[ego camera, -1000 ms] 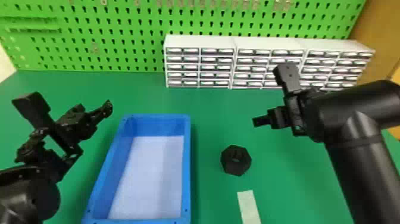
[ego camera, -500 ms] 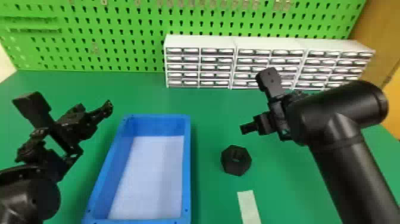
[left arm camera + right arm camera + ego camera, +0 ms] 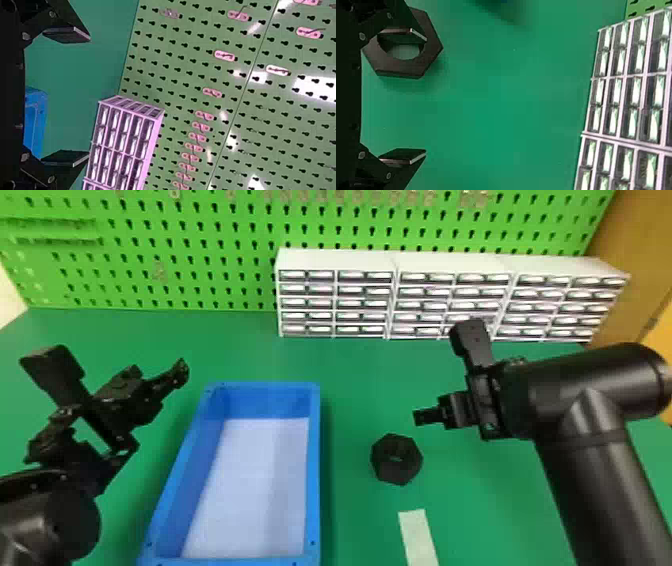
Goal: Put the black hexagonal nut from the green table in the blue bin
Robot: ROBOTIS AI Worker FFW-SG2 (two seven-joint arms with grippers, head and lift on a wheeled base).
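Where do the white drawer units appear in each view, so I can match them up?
Head view: drawer units right of centre, at the pegboard's foot.
Left wrist view: beyond the left pincer, beside the pegboard.
Right wrist view: across the green table from the hexagonal nut.
Shared landmark: the pegboard.

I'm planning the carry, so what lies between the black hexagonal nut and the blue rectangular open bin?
Only bare green tabletop lies between the black hexagonal nut and the blue rectangular open bin, as the head view shows.
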